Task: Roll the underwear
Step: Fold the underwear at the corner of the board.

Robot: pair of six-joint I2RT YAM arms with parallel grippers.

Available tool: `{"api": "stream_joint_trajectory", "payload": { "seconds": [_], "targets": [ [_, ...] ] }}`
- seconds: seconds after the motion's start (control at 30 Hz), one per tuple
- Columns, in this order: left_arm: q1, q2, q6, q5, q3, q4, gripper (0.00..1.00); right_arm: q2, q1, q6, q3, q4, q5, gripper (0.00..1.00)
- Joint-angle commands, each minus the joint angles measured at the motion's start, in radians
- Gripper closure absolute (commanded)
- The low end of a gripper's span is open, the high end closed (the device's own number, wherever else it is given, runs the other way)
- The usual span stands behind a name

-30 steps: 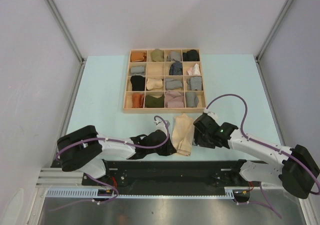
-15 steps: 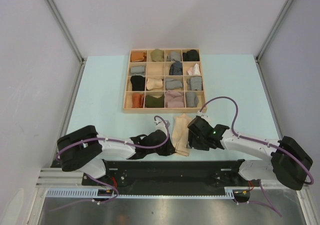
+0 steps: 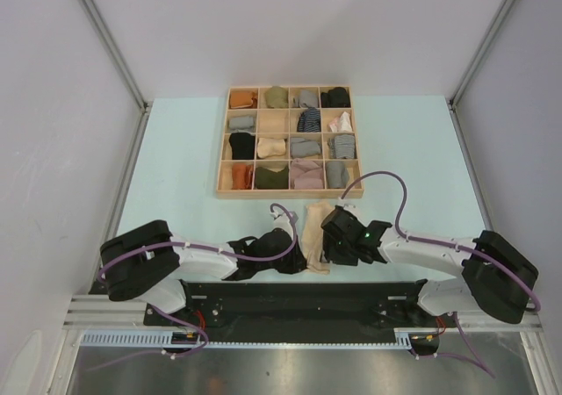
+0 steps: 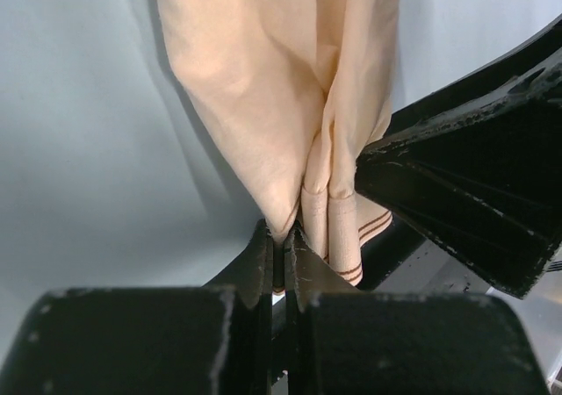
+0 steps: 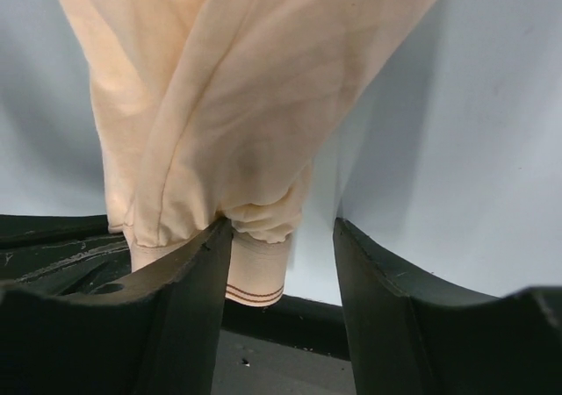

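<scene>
Cream underwear (image 3: 312, 226) lies unrolled at lower centre; my left gripper (image 4: 283, 246) pinches its hem, my right gripper (image 5: 283, 230) stands spread at the same end. I judge rolling not yet started.

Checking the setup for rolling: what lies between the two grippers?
The cream underwear lies between the left gripper, shut on its near end, and the open right gripper, as the top view shows.

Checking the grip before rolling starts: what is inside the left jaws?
The left gripper has its jaws shut on a fold of the cream underwear, next to its striped band. How deep the cloth reaches between them is covered by the jaws themselves.
</scene>
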Motion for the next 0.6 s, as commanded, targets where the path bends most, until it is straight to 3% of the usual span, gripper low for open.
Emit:
{"api": "stream_joint_trajectory", "payload": {
  "seconds": [0.0,0.23,0.4,0.5,0.57],
  "targets": [
    [-0.01,-0.001,0.02,-0.007,-0.02,-0.017,1.0,0.038,0.027,0.024,-0.001,0.036,-0.028,0.48],
    [-0.01,-0.003,0.025,-0.015,-0.02,-0.017,1.0,0.098,0.05,0.037,-0.002,0.07,-0.052,0.63],
    [-0.009,-0.038,0.026,-0.043,-0.024,-0.05,1.0,0.119,0.055,0.038,-0.002,0.068,-0.051,0.9],
    [0.004,-0.104,0.023,-0.055,-0.033,-0.095,0.9,0.121,0.054,0.04,-0.002,0.065,-0.045,0.99],
    [0.01,-0.147,0.016,-0.075,-0.053,-0.136,0.78,0.121,0.057,0.04,-0.002,0.064,-0.042,1.0]
  ]
}}
